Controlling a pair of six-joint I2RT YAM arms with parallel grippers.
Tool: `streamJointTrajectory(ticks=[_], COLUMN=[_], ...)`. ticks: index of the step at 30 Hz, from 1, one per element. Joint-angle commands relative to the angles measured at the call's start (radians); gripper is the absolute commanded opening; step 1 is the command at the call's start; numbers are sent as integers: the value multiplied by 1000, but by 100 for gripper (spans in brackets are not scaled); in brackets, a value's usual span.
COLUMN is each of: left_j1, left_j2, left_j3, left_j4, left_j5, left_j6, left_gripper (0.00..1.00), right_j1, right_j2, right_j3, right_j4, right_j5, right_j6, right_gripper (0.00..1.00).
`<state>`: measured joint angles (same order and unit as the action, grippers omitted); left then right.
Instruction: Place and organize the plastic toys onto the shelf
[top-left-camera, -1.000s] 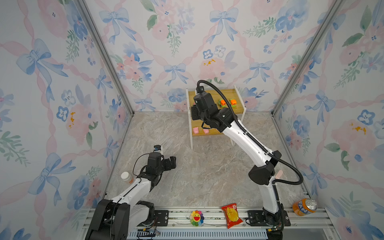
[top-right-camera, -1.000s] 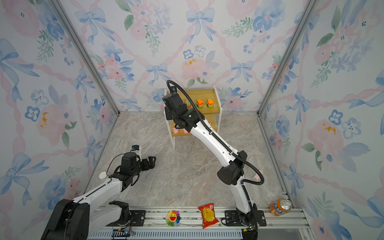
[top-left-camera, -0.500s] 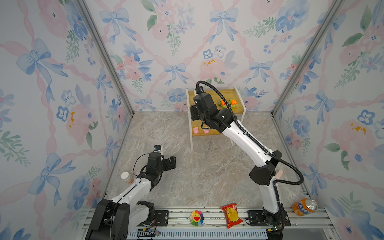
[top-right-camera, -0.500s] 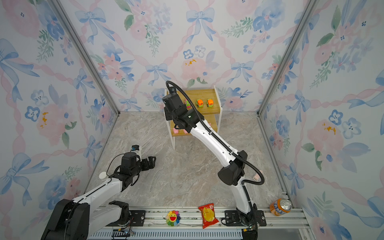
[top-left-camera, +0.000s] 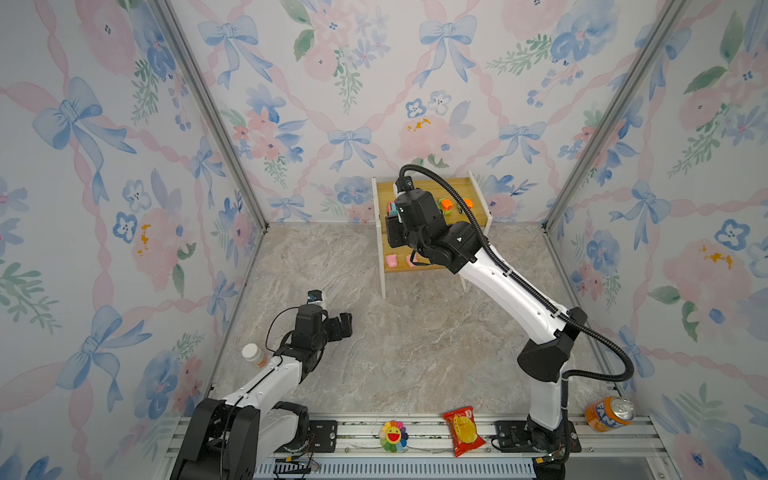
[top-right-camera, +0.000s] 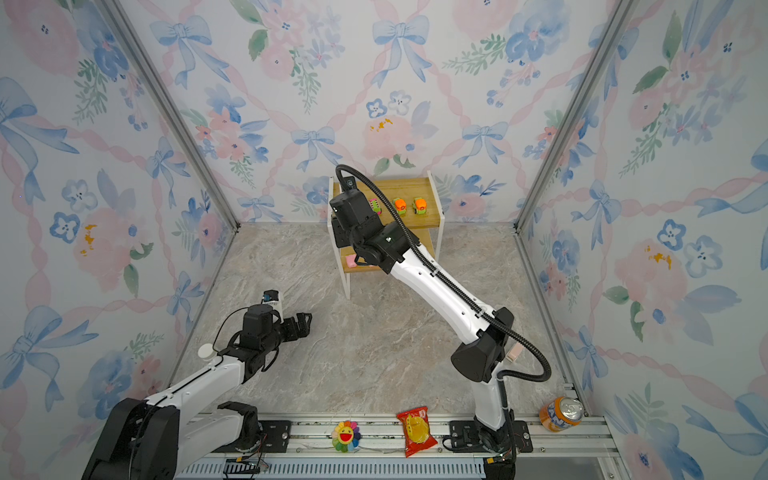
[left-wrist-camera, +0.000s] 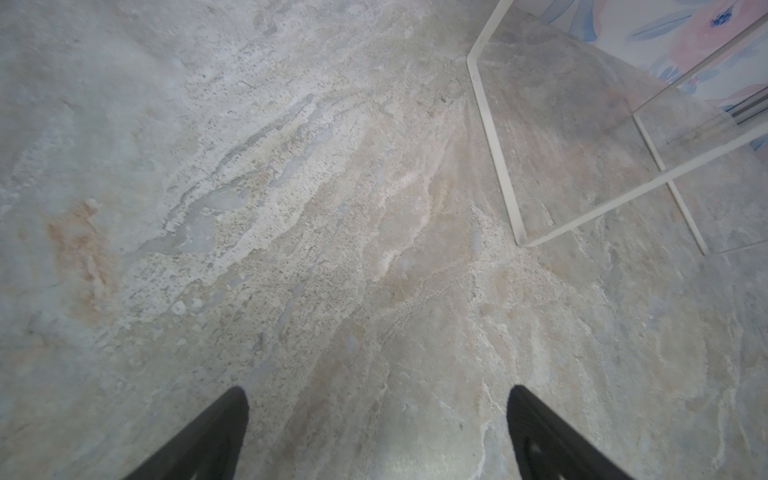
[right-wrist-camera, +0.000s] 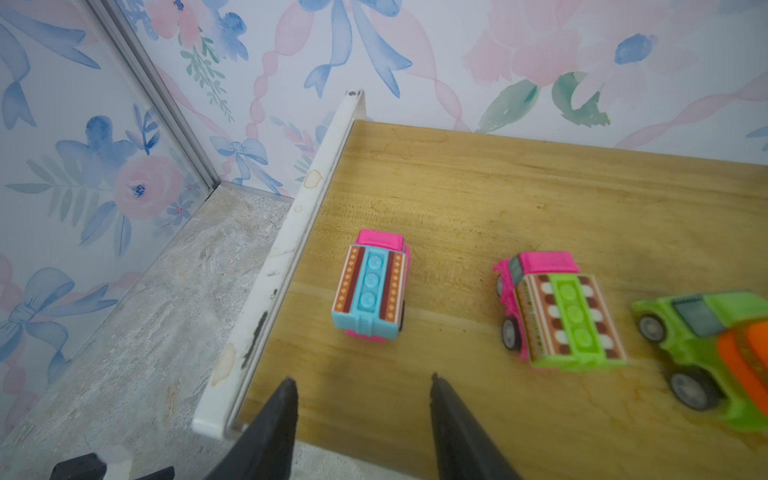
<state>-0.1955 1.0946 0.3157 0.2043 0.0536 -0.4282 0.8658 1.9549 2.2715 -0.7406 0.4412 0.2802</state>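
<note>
The shelf (top-left-camera: 471, 188) stands against the back wall, and my right arm reaches over its left end. In the right wrist view my right gripper (right-wrist-camera: 362, 378) is open and empty above the top board (right-wrist-camera: 498, 199). A pink-and-teal car (right-wrist-camera: 370, 286) rests just beyond its fingertips. Beside that sit a pink-and-green car (right-wrist-camera: 561, 309) and a green car with an orange top (right-wrist-camera: 715, 345). Two orange-topped cars (top-right-camera: 400, 204) show in both top views. Pink pigs (top-left-camera: 391, 260) lie on the lower board. My left gripper (top-left-camera: 343, 324) hovers open over the bare floor.
A red snack packet (top-left-camera: 463, 430), a rainbow flower (top-left-camera: 392, 434) and an orange can (top-left-camera: 609, 413) lie along the front rail. A white-capped bottle (top-left-camera: 251, 353) stands by the left wall. The shelf's white legs (left-wrist-camera: 494, 153) rise ahead of the left gripper.
My right wrist has shifted only slightly at the shelf's left end, its jaws widening away from the pink-and-teal car. The left arm has not moved.
</note>
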Motion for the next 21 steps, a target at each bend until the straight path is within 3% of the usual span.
streamJointTrajectory(ticks=[1, 6, 11, 16, 18, 21], left_j1=[10, 8, 9, 7, 8, 10], left_j2=[-3, -4, 8, 12, 7, 10], left_j3=[-15, -17, -7, 15, 33, 78], left_j4=[6, 7, 8, 7, 13, 21], left_j5=[7, 5, 8, -2, -33, -112], left_j6=[5, 5, 5, -1, 11, 52], left_gripper=[98, 98, 98, 98, 98, 98], right_j1=[16, 17, -93, -445, -630, -813], right_j2=[-86, -237, -583, -939, -1031, -1090], right_j3=[-35, -168, -545, -1049, -1229, -1423], right_j4=[-16, -75, 54, 350, 447, 580], right_j5=[-40, -57, -34, -67, -177, -309], right_j6=[-5, -12, -97, -258, -282, -250], right_gripper=[54, 56, 65, 69, 71, 71])
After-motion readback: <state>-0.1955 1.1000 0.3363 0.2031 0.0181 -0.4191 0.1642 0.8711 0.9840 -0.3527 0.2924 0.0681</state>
